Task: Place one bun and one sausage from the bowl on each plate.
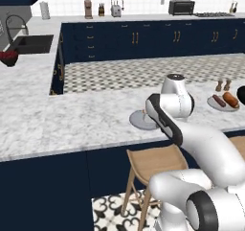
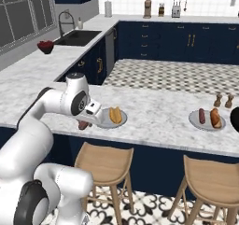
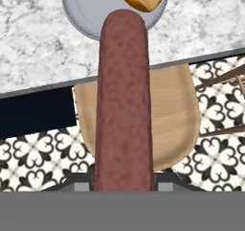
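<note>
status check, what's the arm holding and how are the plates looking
Gripper shut on sausage, near the counter edge by the near plate. That plate has a bun, no sausage yet. Far plate holds both. Nothing in the way.

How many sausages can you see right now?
2. One sausage is gripped in the gripper at the near plate; the other sausage lies on the far plate. More may be hidden.

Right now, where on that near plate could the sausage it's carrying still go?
The near plate holds a bun on its right half; the left half, by the end effector gripping the sausage, is bare. The far plate is crowded. Bare marble counter lies between the plates.
</note>
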